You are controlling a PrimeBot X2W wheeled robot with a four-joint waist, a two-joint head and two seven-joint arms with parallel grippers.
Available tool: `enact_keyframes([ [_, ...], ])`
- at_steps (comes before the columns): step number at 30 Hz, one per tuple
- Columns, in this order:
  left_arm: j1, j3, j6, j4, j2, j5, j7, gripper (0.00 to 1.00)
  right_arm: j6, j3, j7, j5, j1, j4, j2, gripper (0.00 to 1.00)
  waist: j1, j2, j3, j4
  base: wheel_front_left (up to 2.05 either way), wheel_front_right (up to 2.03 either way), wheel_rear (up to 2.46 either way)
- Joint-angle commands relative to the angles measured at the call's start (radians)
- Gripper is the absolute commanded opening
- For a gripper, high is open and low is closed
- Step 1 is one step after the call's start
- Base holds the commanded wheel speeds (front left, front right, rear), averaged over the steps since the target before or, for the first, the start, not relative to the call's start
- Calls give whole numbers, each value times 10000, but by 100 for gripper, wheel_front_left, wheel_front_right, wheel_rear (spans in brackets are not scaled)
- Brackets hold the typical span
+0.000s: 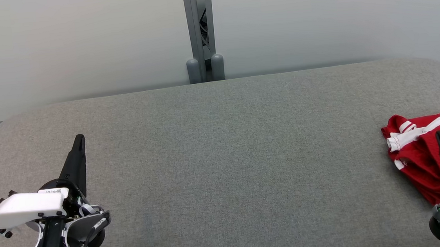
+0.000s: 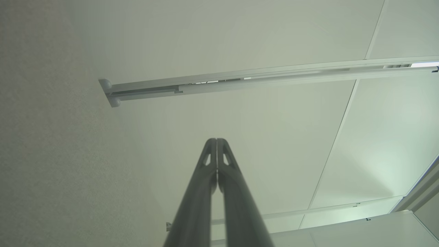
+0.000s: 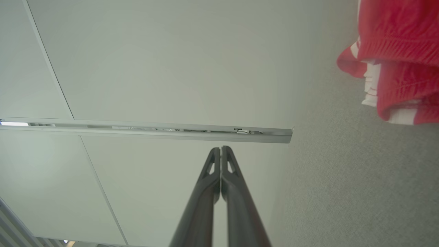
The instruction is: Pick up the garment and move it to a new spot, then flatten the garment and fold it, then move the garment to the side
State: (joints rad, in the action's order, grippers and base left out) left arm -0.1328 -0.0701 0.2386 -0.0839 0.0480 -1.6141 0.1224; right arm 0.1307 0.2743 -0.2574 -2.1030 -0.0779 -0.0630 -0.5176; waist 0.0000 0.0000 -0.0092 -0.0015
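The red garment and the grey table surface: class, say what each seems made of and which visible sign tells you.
Red garment: probably a thin synthetic cloth, faintly shiny, with white stripes; it lies in soft folds and shows a gathered stitched band. Grey table surface: seemingly matte woven upholstery fabric; a fine speckled weave shows.

A broad table [image 1: 222, 158] covered in grey woven cloth stretched across the room, its far corners rounded. Behind it stood pale wall panels [image 1: 80, 44], plain and evenly lit. Between two of them rose a grey metal post [image 1: 198, 23], with two rounded grey caps [image 1: 217, 66] at its foot, just behind the table's far edge.
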Motion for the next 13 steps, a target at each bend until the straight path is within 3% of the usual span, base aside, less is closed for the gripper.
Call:
enact_keyframes([
  [1,-196,-52,-5,-36,21,-29,1,0,0,-25,-65,-15,-65,-15,-59,0,0,0,0,0,0,0,0],
  [13,-196,-52,-5,-36,22,-29,1,0,0,-25,-65,-14,-65,-16,-58,0,0,0,0,0,0,0,0],
])
